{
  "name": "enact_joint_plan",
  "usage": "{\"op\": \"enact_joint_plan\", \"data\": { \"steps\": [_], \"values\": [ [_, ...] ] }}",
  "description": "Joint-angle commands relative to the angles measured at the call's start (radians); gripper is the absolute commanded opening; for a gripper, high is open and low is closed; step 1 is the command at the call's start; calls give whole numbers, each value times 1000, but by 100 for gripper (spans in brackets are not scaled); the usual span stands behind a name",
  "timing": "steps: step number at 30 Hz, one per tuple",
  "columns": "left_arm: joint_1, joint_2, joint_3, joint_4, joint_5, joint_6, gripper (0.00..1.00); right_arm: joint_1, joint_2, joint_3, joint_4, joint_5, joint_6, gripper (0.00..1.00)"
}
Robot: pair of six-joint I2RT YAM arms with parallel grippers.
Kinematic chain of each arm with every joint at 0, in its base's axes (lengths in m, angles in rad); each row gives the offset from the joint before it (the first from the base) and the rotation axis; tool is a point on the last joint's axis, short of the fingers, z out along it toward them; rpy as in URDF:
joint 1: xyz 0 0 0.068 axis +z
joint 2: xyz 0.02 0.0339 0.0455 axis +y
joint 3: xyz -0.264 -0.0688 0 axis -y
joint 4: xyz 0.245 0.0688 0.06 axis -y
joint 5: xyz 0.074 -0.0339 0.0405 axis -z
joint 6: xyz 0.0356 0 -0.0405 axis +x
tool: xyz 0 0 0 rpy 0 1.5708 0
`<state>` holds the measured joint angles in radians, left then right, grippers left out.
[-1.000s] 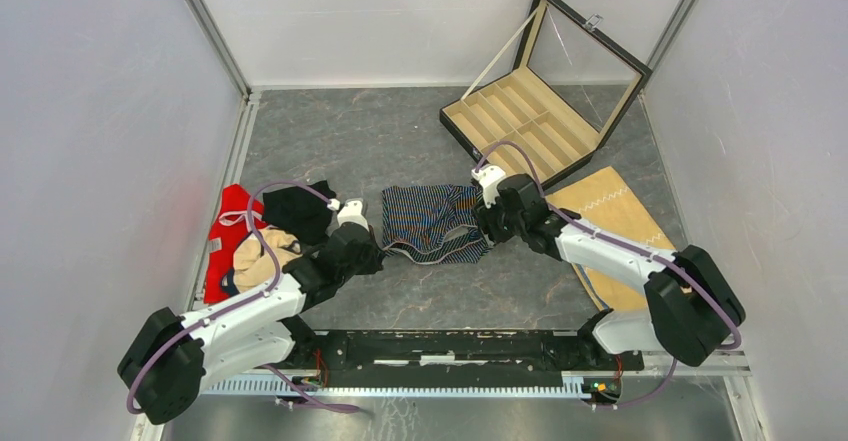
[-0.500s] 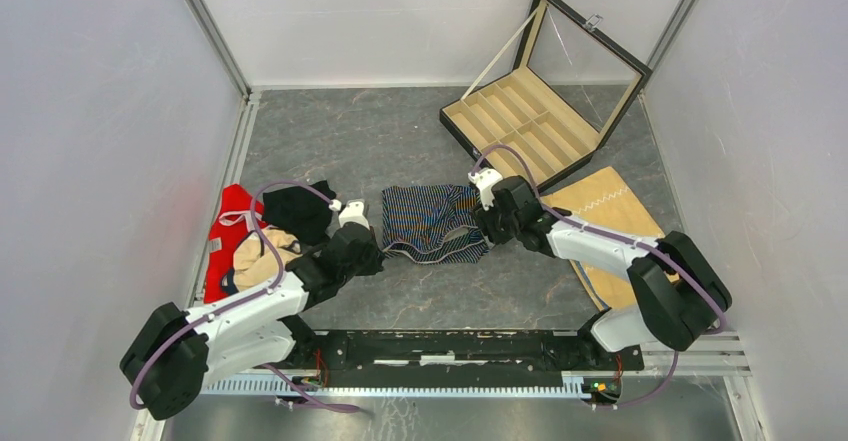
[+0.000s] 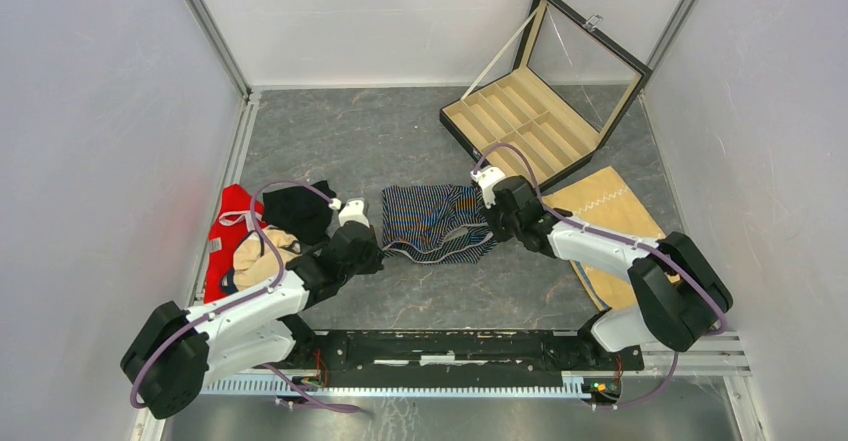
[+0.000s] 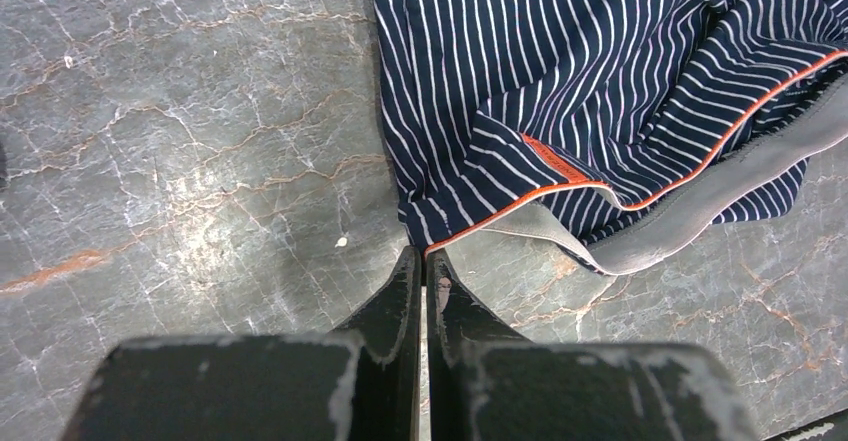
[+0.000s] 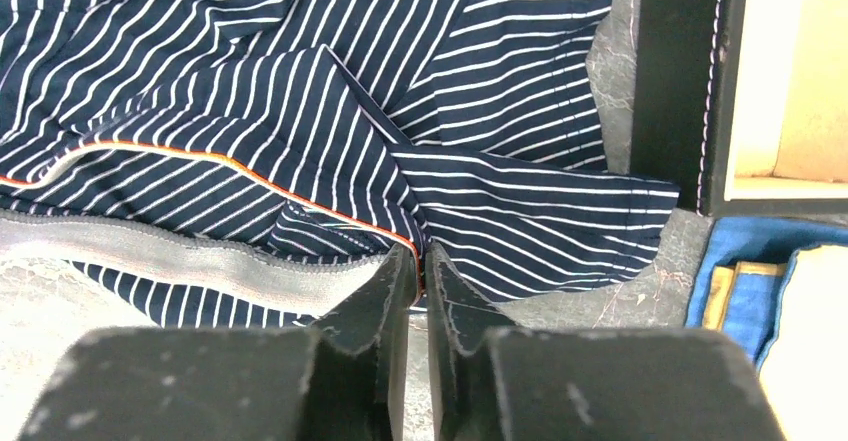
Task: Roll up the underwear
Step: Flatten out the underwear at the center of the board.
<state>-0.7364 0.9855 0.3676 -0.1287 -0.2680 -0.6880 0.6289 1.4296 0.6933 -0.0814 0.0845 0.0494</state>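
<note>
Left gripper (image 4: pixel 422 259): low over the counter (image 3: pixel 350 141); jaws pressed together with no gap showing, pinching the near-left corner of the striped underwear (image 3: pixel 432 219), right where its orange piping (image 4: pixel 540 191) ends.
Right gripper (image 5: pixel 418 261): jaws drawn in to a narrow slit, clamped on a fold at the garment's right edge; a bit of orange-edged hem sits between the tips.
Striped underwear, place: mid-counter, between the two grippers, touched by both at opposite sides.
Striped underwear, look: dark navy with thin pale stripes; spread out but rumpled, with loose folds across the middle. The grey waistband (image 4: pixel 700 211) is turned out along the near edge and curls up toward the right.
Black underwear (image 3: pixel 297 211): bunched in a heap on the left of the counter, beyond the left arm and apart from the striped pair.
Beside it: a red garment (image 3: pixel 228 223) and a beige garment (image 3: pixel 262 251), piled together against the left wall.
Box (image 3: pixel 520 121): far right, lid raised, tan compartments showing; its near corner is close to the right gripper.
Tan cloth (image 3: pixel 615 211): flat, with white zigzag stitching, partly under the right arm.
</note>
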Motion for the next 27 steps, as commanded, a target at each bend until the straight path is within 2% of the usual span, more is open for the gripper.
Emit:
{"op": "enact_joint_plan", "data": {
  "steps": [1,4,8,11,17,21,24,27],
  "values": [
    [0,-15,37,1,-41,-25,2,-6,-35,-20,36,22,-9,10],
    [0,-19,36,-8,-55,-34,2,-6,-48,-36,37,27,-7,0],
    [2,-29,57,-37,-104,-54,2,-5,-103,-55,34,39,0,0],
    [3,-27,121,-82,-193,-61,2,-6,-181,-43,22,59,8,0],
    [23,45,389,-159,-341,5,2,-6,-304,157,-63,121,-13,0],
    [64,95,553,-167,-348,52,2,-6,-340,317,-139,174,-41,0],
    [78,97,618,-168,-338,76,2,-6,-376,378,-188,183,-69,0],
    [80,68,617,-160,-318,83,2,-6,-428,374,-222,175,-68,0]
  ]
}}
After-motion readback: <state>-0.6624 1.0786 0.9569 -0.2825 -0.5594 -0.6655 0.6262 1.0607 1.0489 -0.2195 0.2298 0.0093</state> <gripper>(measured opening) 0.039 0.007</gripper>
